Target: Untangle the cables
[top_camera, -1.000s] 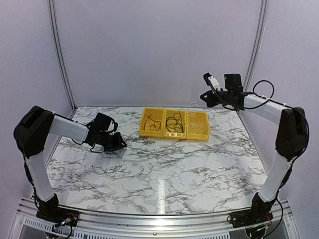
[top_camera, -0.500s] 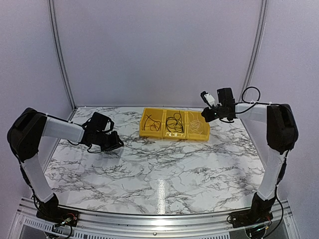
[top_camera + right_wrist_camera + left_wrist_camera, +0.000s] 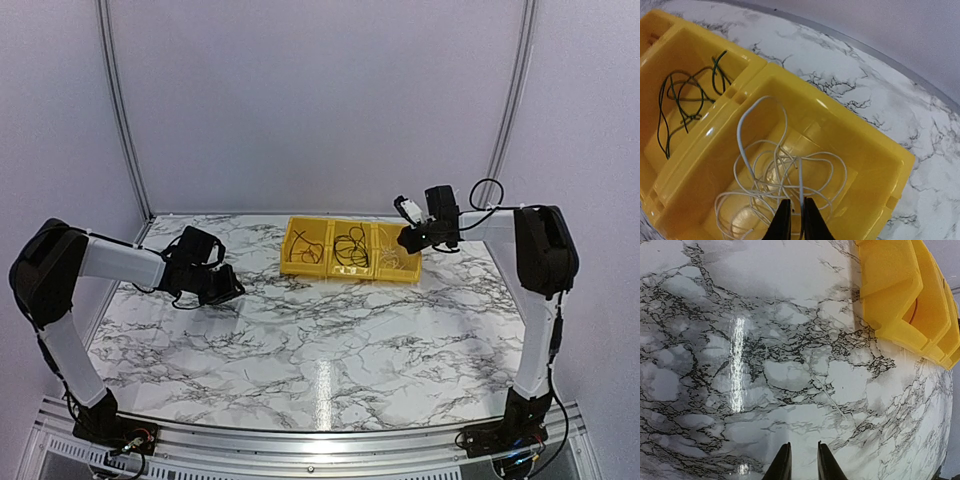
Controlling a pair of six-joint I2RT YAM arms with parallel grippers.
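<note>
Three joined yellow bins [image 3: 348, 272] stand at the back of the marble table. Thin black cables lie in the left bin [image 3: 304, 250] and the middle bin [image 3: 350, 246]; the middle bin's dark tangle also shows in the right wrist view [image 3: 680, 100]. A loose white cable [image 3: 755, 165] lies in the right bin [image 3: 860, 145]. My right gripper [image 3: 405, 240] hangs low over that bin. Its jaws [image 3: 797, 200] are nearly closed, with one white strand between them. My left gripper [image 3: 232, 290] is low over bare marble left of the bins. It is narrowly open and empty in the left wrist view [image 3: 804, 442].
The bins' outer wall [image 3: 900, 300] lies to the upper right in the left wrist view. Metal frame posts [image 3: 118, 110] stand at the back corners. The table's back edge runs close behind the right bin.
My right gripper has come down from high above the table to just over the right bin. My left gripper has drifted slightly left.
</note>
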